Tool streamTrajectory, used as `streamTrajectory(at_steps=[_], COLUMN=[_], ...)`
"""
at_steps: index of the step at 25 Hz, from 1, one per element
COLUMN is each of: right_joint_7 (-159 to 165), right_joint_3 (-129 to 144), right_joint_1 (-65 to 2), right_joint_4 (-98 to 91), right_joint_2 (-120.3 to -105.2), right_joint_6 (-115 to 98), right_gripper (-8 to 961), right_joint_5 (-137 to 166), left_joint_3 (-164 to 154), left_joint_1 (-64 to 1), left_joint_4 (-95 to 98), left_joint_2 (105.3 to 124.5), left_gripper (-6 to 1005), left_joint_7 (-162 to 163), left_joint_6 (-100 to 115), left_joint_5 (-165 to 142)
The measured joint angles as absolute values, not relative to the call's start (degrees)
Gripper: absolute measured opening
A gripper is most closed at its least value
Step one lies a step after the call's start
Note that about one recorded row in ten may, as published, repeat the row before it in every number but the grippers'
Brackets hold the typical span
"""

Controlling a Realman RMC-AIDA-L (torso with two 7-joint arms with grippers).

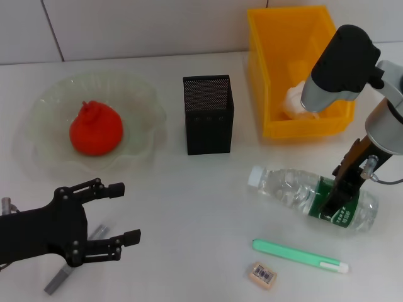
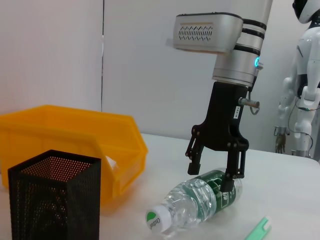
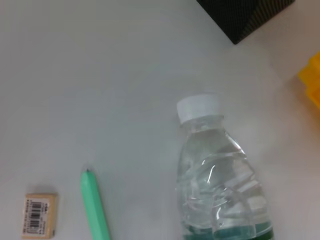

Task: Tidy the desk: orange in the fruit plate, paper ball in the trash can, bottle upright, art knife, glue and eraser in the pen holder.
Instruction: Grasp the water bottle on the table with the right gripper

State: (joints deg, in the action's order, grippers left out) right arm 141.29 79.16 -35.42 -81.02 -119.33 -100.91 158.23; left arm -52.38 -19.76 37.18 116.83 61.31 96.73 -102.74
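Note:
The orange (image 1: 94,129) lies in the fruit plate (image 1: 141,94) at the far left. The paper ball (image 1: 296,103) lies in the trash can (image 1: 277,75). The pen holder (image 1: 208,114) stands between them. The bottle (image 1: 296,190) lies on its side, cap toward the pen holder. My right gripper (image 1: 337,200) is open, its fingers straddling the bottle's green label; the left wrist view shows it (image 2: 212,176) over the bottle (image 2: 197,202). The green art knife (image 1: 299,256) and the eraser (image 1: 263,275) lie near the front edge. My left gripper (image 1: 124,212) is open and empty at the front left.
A grey stick-like thing (image 1: 58,280) lies under my left arm at the front left. The right wrist view shows the bottle cap (image 3: 198,107), the art knife (image 3: 95,207), the eraser (image 3: 40,215) and a corner of the pen holder (image 3: 245,15).

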Motion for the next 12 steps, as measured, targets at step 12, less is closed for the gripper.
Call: streamTrajectory(at_steps=[12], right_joint_7=[141.22], right_joint_3=[81.12], right_joint_1=[-36.25], right_joint_4=[-74.68], right_joint_2=[-119.28], right_joint_6=[-96.21], right_gripper=[822], right_joint_5=[158.64], left_joint_3=[-52.39], left_joint_1=[-19.90], left_joint_4=[37.17], left_joint_2=[116.72], left_gripper=[861], left_joint_7=[61.35], left_joint_6=[96.39], left_joint_5=[-102.74])
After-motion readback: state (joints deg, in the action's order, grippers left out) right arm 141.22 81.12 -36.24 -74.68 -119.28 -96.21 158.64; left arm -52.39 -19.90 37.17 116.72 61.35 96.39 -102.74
